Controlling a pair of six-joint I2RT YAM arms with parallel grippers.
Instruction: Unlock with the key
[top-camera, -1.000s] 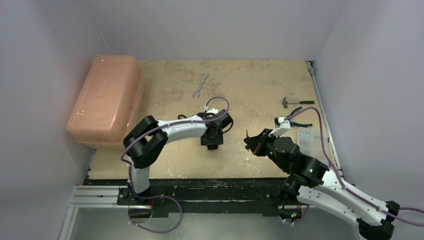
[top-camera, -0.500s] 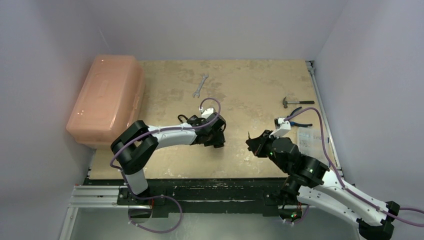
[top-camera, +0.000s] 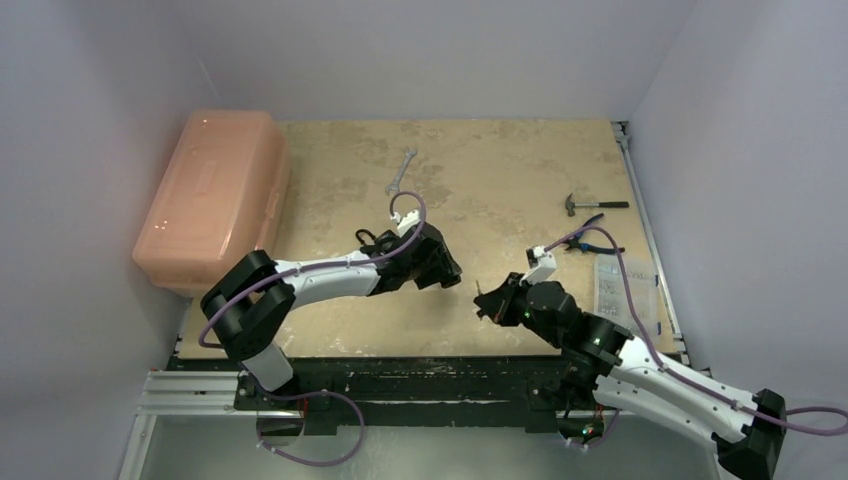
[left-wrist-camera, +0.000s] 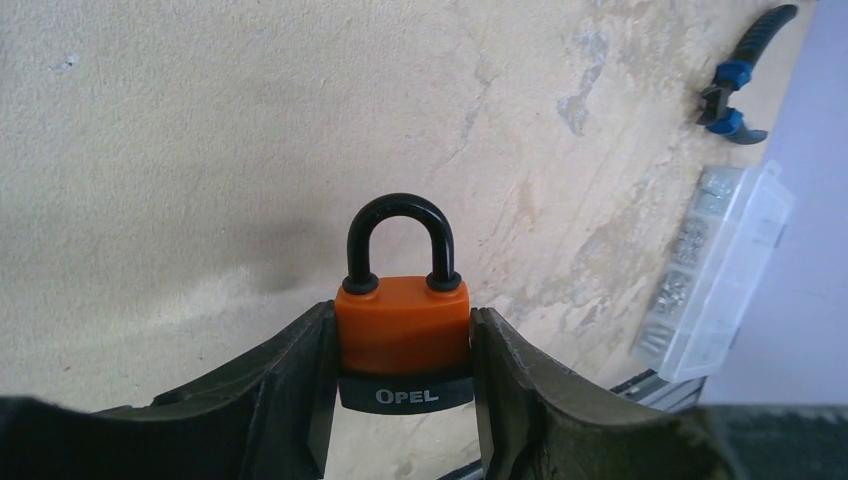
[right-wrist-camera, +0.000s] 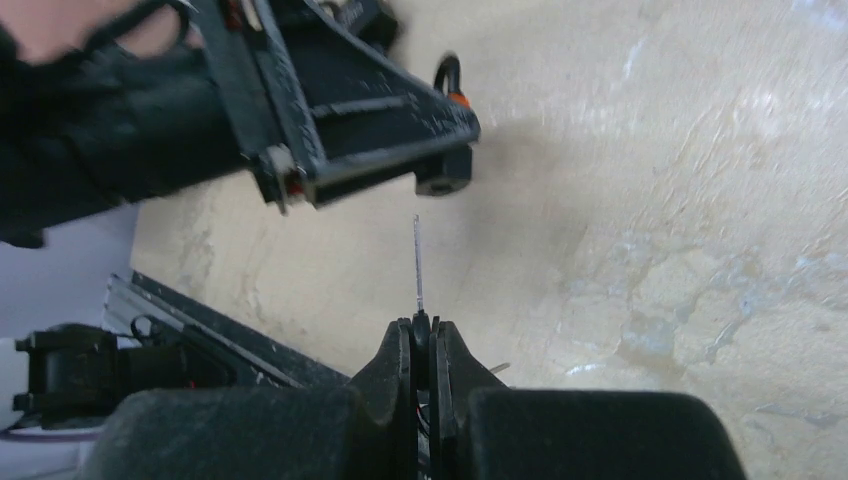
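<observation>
My left gripper (left-wrist-camera: 402, 350) is shut on an orange padlock (left-wrist-camera: 402, 325) with a black shackle and a black base marked OPEL, held above the table. In the top view the left gripper (top-camera: 447, 270) points right toward my right gripper (top-camera: 482, 303). My right gripper (right-wrist-camera: 421, 330) is shut on a key; its thin metal blade (right-wrist-camera: 418, 262) sticks out toward the left gripper (right-wrist-camera: 445, 170), with a short gap between. A bit of the padlock (right-wrist-camera: 452, 80) shows behind the left fingers in the right wrist view.
A peach plastic toolbox (top-camera: 212, 197) sits at the far left. A wrench (top-camera: 401, 170) lies at the back middle. A hammer (top-camera: 592, 205), blue-handled pliers (top-camera: 598, 235) and a clear parts box (top-camera: 625, 288) lie at the right edge.
The left gripper has swung from pointing down to pointing right, with the padlock. The right gripper has moved left and nearer with the key.
</observation>
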